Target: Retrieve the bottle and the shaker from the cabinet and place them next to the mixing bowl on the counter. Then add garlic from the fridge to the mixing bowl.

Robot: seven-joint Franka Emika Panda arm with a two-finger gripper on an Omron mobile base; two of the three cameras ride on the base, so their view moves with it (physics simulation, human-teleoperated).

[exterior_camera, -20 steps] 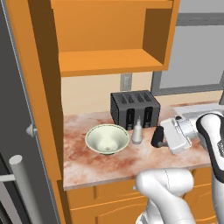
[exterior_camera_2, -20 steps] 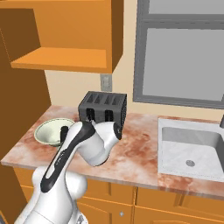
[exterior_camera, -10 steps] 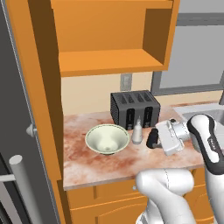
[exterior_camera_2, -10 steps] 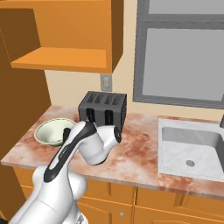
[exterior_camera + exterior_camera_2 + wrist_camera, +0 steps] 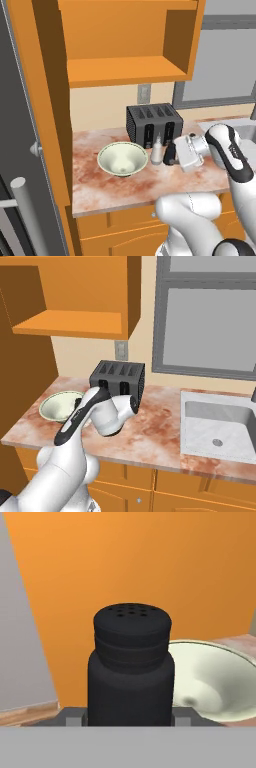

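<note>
The gripper point(image 5: 170, 155) pinches the dark shaker point(image 5: 131, 667) upright, low beside the mixing bowl point(image 5: 123, 159), presumably for set-down. The bottle point(image 5: 157, 151) stands between bowl and toaster point(image 5: 154, 124), just beside the shaker.

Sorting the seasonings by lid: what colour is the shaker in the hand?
Black all over, perforated cap included: the shaker shows best in the hand view.

Left base view: from behind-left, looking forward and down onto the tabletop point(image 5: 100, 185), toaster point(image 5: 152, 124) and mixing bowl point(image 5: 122, 159) at middle range. Right base view: from behind-right, onto the same toaster point(image 5: 117, 376) and bowl point(image 5: 56, 405). Hand view: very close behind the shaker point(image 5: 131, 667), bowl point(image 5: 215, 684) beyond.
</note>
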